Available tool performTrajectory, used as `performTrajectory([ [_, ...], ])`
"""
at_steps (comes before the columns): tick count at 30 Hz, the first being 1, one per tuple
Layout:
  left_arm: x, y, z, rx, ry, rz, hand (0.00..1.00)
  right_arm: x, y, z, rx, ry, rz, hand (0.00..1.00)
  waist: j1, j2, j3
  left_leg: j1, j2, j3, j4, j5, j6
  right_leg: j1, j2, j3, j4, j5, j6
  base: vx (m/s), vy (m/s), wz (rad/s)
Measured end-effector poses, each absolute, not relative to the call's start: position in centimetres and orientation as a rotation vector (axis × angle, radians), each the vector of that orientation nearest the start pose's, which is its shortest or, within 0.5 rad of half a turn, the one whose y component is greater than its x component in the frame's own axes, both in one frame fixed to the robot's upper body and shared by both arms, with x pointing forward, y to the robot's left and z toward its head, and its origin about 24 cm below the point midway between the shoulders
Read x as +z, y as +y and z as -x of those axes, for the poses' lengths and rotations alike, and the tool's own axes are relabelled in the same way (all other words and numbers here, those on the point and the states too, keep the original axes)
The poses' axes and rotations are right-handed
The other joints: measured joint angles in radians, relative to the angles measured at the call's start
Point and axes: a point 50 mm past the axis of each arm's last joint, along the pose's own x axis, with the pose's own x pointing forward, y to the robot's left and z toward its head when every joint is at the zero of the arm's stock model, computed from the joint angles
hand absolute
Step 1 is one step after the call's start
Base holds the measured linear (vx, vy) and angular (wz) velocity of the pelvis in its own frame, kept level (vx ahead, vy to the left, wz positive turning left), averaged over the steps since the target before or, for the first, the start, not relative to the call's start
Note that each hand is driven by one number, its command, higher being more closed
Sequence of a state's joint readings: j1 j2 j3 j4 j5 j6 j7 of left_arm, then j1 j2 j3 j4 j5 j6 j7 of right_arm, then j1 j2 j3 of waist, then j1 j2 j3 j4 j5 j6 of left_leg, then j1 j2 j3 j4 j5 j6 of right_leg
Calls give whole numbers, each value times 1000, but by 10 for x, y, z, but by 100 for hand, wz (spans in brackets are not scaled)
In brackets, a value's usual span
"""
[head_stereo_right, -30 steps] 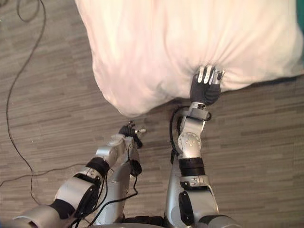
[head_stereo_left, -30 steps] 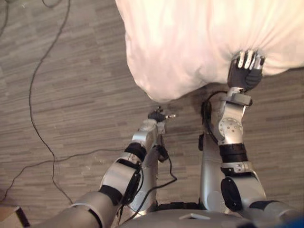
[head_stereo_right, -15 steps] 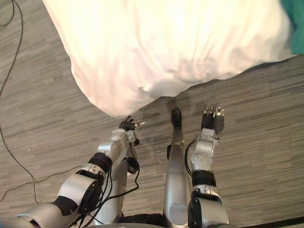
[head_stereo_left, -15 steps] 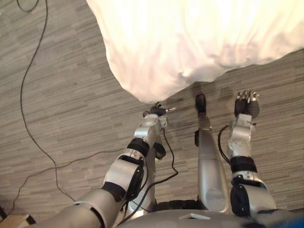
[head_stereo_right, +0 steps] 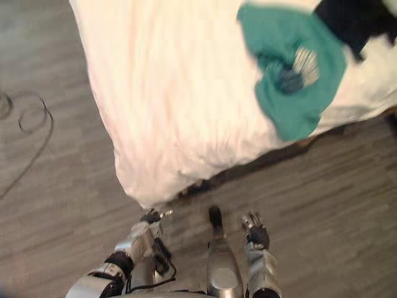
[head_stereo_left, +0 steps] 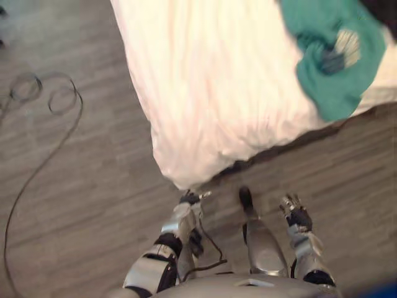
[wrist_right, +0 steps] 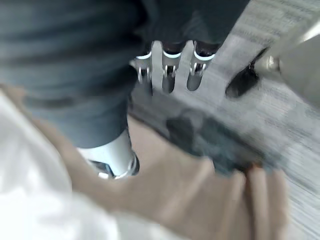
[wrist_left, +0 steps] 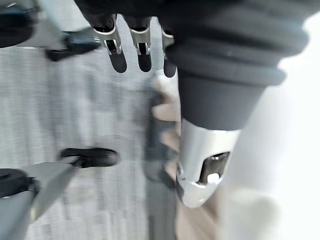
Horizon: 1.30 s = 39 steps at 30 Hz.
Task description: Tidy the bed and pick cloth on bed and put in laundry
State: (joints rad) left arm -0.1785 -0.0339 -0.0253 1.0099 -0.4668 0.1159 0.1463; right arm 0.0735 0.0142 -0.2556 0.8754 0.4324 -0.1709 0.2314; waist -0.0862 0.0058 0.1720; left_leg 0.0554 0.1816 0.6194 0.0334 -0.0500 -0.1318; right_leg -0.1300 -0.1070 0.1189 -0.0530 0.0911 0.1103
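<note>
A bed under a white sheet takes up the upper part of the eye views, its corner hanging close to the floor. A crumpled teal cloth lies on the sheet at the right, and a black cloth sits just beyond it. My left hand hangs low just below the sheet's corner, apart from it. Its fingers are straight and hold nothing. My right hand is low over the floor, well short of the bed. It is open and empty, with straight fingers.
Grey wood-grain floor stretches to the left and in front of the bed. Below the white sheet in the right wrist view is the tan bed base.
My right hand has let go of the sheet's edge, straightened its fingers and dropped back towards the floor. The camera has shifted, bringing the teal and black cloths into view.
</note>
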Motion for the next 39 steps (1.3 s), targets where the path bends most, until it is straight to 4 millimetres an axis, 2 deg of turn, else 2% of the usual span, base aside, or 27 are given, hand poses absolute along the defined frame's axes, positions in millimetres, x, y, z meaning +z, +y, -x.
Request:
performTrajectory([
  [3, -143, 134, -169, 259, 1041, 423, 0, -139, -180, -127, -263, 700, -501, 0, 14, -13, -62, 51, -20, -3, -21, -10, -4, 55, -14, -3, -37, 2, 4, -20, 52, -8],
  [6, -155, 142, -137, 260, 1104, 398, 0, -145, -184, -102, -324, 746, -474, 0, 22, -25, -90, 103, -27, -11, -34, -20, -15, 101, -19, -16, -46, -5, 3, -48, 20, 5],
  [7, -161, 147, -119, 259, 1144, 367, 0, -148, -182, -89, -319, 780, -449, 0, 21, -29, -108, 122, -26, -22, -34, -25, -16, 122, -19, -28, -47, -15, -4, -17, -2, 9],
  [13, -163, 152, -110, 203, 1140, 241, 0, -152, -191, -69, -326, 819, -402, 0, 16, -28, -129, 154, -39, -114, -7, -82, -16, 140, -13, -80, -32, -13, -24, -1, -7, -22],
  [16, -164, 153, -106, 171, 1152, 191, 0, -151, -198, -67, -332, 822, -365, 0, -13, -10, -123, 154, -11, -98, 50, -105, -13, 99, 6, -155, 45, -9, -39, 44, -26, -48],
  [17, -164, 153, -107, 168, 1148, 181, 0, -151, -199, -70, -328, 812, -356, 0, -10, -15, -120, 155, -7, -105, 62, -114, -10, 79, 15, -176, 66, -7, -49, 32, -84, -125],
  [18, -163, 158, -109, 170, 1136, 165, 0, -148, -203, -80, -314, 785, -334, 0, 3, -2, -109, 154, -8, -138, 78, -128, 7, 39, 36, -197, 109, 12, -82, -66, -143, -188],
  [19, -162, 159, -115, 147, 1132, 129, 0, -145, -202, -95, -288, 743, -322, 0, 6, -18, -68, 154, -44, -156, 77, -162, 98, 0, 44, -210, 123, 51, -131, -119, -154, -202],
  [20, -162, 158, -118, 133, 1131, 112, 0, -144, -202, -99, -283, 734, -315, 0, 14, -15, -53, 154, -68, -177, 61, -187, 127, -9, 51, -209, 113, 75, -146, -117, -139, -226],
  [21, -161, 157, -121, 113, 1124, 91, 0, -141, -205, -109, -277, 717, -298, 0, 41, 9, -30, 174, -72, -149, 32, -172, 90, -44, 68, -252, 165, 53, -183, 280, -221, -187],
  [22, -160, 162, -124, 106, 1123, 55, 0, -142, -203, -111, -275, 719, -303, 0, 16, 0, -12, 188, -76, -79, 41, -156, 80, -127, -11, -425, 521, -154, -198, 409, -239, -160],
  [23, -160, 162, -122, 102, 1128, 48, 0, -142, -206, -109, -285, 722, -296, 0, 8, 1, -11, 191, -76, -72, 42, -156, 80, -141, -40, -462, 634, -196, -203, 676, -256, -73],
  [24, -162, 161, -117, 96, 1142, 27, 0, -143, -210, -105, -291, 734, -276, 0, -10, 4, -9, 207, -74, -55, 45, -156, 80, -141, -113, -522, 847, -233, -212, 624, -157, -49],
  [25, -161, 162, -118, 82, 1135, -2, 0, -143, -212, -102, -279, 745, -253, 0, -11, 0, -13, 207, -71, -23, 68, -156, 79, -129, -196, -549, 983, -230, -213, 606, -132, -51],
  [26, -161, 163, -120, 78, 1129, -10, 0, -143, -212, -102, -277, 747, -250, 0, -12, -7, -14, 206, -72, -14, 79, -159, 76, -122, -218, -555, 992, -207, -215, 325, -201, -93],
  [27, -159, 167, -125, 88, 1118, -21, 0, -142, -210, -107, -264, 738, -248, 0, -4, -20, -4, 185, -57, 12, 122, -176, 59, -128, -214, -597, 960, -179, -198, 57, -234, -99],
  [28, -159, 168, -124, 96, 1126, -29, 0, -141, -209, -112, -256, 731, -244, 0, -4, 4, -6, 163, -36, 18, 124, -188, 65, -123, -191, -621, 925, -163, -221, -27, -268, -145],
  [29, -159, 167, -124, 98, 1130, -35, 0, -139, -209, -122, -244, 709, -235, 0, 2, 17, -2, 156, -55, 9, 61, -196, 73, -116, -143, -641, 833, -154, -228, -8, -207, -138],
  [30, -159, 166, -125, 79, 1130, -54, 0, -136, -206, -133, -227, 692, -231, 0, 3, 37, 16, 174, -77, 4, -30, -152, 102, -76, -85, -648, 723, -151, -231, -36, -170, -142],
  [31, -157, 163, -130, 62, 1113, -62, 0, -136, -204, -136, -225, 689, -239, 0, -9, 26, 32, 179, -93, 62, -67, -44, 105, -32, -115, -712, 732, -268, -190, 5, -142, -94],
  [33, -156, 164, -133, 66, 1100, -67, 0, -141, -197, -128, -198, 727, -236, 0, -8, -17, 20, 188, -111, 98, -46, -52, 99, 30, -188, -721, 723, -339, -147, 131, -35, -68],
  [34, -155, 165, -133, 77, 1095, -67, 0, -142, -194, -124, -165, 745, -225, 0, 1, -40, 8, 185, -107, 133, 8, -76, 79, 69, -201, -689, 600, -360, -92, 176, -111, -126],
  [35, -154, 160, -137, 72, 1087, -60, 0, -140, -193, -129, -137, 736, -210, 0, 18, 3, 5, 159, -51, 177, 53, -92, 60, 114, -75, -648, 388, -310, -108, 91, -97, -120],
  [36, -154, 156, -138, 59, 1084, -57, 0, -138, -195, -131, -134, 729, -200, 0, 18, 24, 3, 139, -30, 184, 63, -89, 63, 129, -38, -643, 319, -269, -105, 32, -143, -109],
  [37, -153, 151, -140, 41, 1072, -63, 0, -134, -198, -138, -123, 707, -181, 0, 17, 46, -4, 105, -6, 204, 80, -76, 71, 161, 26, -625, 148, -179, -125, 9, -20, -64],
  [38, -151, 148, -144, 29, 1058, -64, 0, -135, -198, -138, -115, 724, -171, 0, 11, 47, -1, 100, -2, 225, 77, -59, 71, 187, 59, -605, 38, -116, -137, 25, -28, -55],
  [39, -150, 147, -146, 28, 1053, -62, 0, -135, -199, -137, -117, 731, -168, 0, 9, 46, 0, 101, -2, 226, 74, -58, 70, 192, 66, -599, 18, -104, -140, 38, 21, -40],
])
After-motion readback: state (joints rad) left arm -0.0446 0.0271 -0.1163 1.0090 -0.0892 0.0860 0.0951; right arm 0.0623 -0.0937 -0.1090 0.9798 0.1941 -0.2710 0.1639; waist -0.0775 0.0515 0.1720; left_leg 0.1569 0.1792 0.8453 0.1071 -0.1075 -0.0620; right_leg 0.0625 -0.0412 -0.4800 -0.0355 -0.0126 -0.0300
